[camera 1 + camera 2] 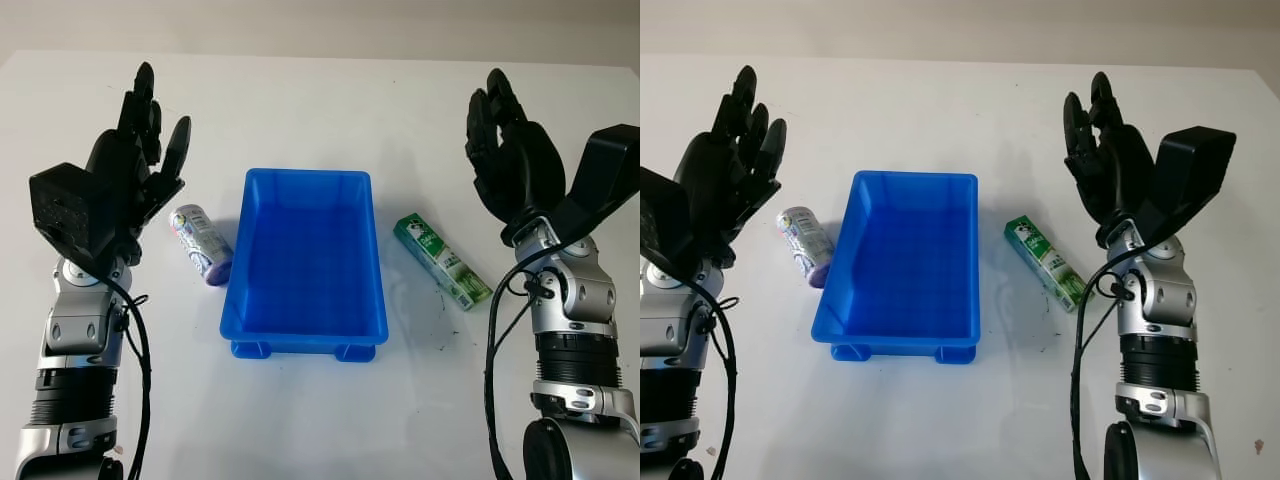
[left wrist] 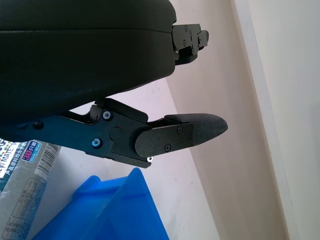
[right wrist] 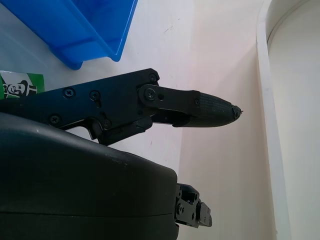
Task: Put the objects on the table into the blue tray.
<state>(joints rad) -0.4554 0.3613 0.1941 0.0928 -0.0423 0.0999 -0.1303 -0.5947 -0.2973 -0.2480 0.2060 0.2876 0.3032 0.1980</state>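
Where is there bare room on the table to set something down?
Bare table lies beyond the blue tray and before its near rim. It is tight beside the tray: the purple can under the open left hand, the green carton by the open right hand.

The tray (image 1: 305, 262) sits mid-desk (image 1: 320, 420), nothing in it. Just off its left wall lies the bottle (image 1: 200, 244) on its side; to its right, a little apart, lies the carton (image 1: 441, 261), angled. The left hand (image 1: 135, 170) is up, open, left of the bottle, the right hand (image 1: 512, 160) open beyond the carton.
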